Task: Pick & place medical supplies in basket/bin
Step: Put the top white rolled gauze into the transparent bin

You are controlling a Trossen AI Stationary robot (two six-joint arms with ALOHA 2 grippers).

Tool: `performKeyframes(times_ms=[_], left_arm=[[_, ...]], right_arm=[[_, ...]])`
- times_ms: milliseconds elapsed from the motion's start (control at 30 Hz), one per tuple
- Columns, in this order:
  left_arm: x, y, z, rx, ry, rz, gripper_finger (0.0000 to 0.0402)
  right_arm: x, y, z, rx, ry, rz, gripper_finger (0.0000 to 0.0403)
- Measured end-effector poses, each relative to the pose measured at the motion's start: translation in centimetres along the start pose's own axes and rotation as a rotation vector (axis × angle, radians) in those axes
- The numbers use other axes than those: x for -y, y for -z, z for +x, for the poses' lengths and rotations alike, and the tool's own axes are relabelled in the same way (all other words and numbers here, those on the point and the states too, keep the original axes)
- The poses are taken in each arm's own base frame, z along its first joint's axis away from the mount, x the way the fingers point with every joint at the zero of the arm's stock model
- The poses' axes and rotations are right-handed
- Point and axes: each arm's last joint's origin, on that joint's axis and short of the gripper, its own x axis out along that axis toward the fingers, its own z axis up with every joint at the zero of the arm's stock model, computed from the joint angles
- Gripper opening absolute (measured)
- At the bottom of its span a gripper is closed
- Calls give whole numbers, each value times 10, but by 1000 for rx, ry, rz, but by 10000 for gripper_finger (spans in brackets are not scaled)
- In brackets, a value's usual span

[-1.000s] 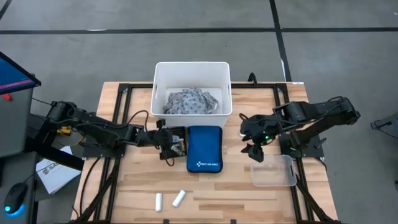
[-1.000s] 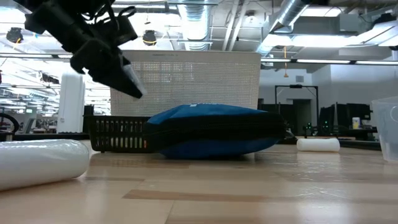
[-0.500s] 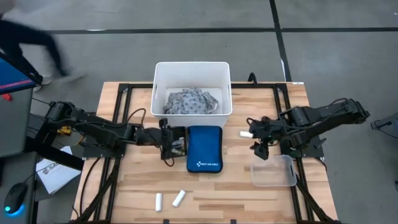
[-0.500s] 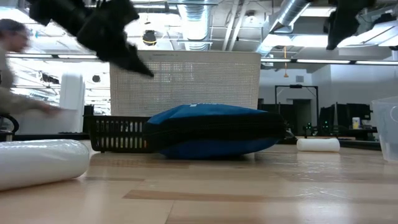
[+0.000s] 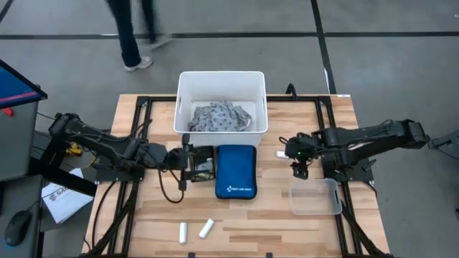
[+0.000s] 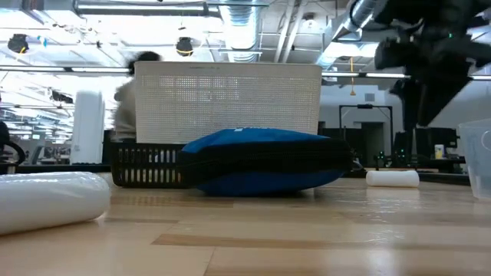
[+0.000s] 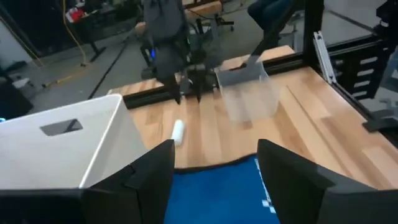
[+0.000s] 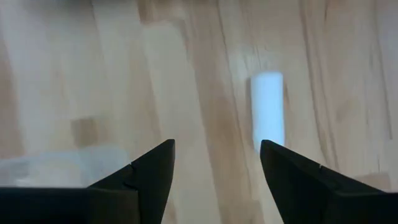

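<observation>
Pale wooden planks make up the desk (image 5: 244,215), which has a black frame on top and stands over a grey floor crossed by dark lines. A person's legs (image 5: 135,32) are seen on that floor beyond the white bin (image 5: 221,80). Ceiling ducts and strip lights are shown in the low view.

The grey-and-white patterned cloth (image 5: 219,117) is held inside the white bin. Just in front of the bin a blue zip pouch (image 5: 236,171) is laid, with a white logo near its front end; the lettering reads "FIRST AID ONLY". To the right of the pouch one white roll (image 5: 282,154) is found, its long axis running left to right. Two more white rolls (image 5: 195,230) are placed well in front of the pouch, both roughly upright in the high view, the right one tilted. A clear container (image 5: 315,197) is set to the pouch's right front.

The left pincer (image 5: 185,159) is held just left of the pouch, fingers apart. The right pincer (image 5: 299,152) is poised beside the lone roll, fingers apart and empty.
</observation>
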Motion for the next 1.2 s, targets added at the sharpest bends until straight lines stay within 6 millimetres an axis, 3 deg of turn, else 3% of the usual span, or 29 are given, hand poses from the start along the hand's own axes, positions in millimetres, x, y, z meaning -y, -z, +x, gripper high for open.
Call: performKeyframes(times_ms=[433, 700, 1033, 1200], left_arm=[[1, -5, 1, 7, -21, -11, 214], [0, -5, 0, 11, -54, -15, 214], [1, -5, 0, 11, -54, -16, 214], [0, -6, 0, 13, -54, -17, 214]], right_arm=[[26, -21, 31, -55, 5, 114, 194], [45, -15, 64, -162, -18, 326, 211], [57, -16, 68, -143, -7, 385, 214], [64, -8, 82, -207, -8, 417, 200]])
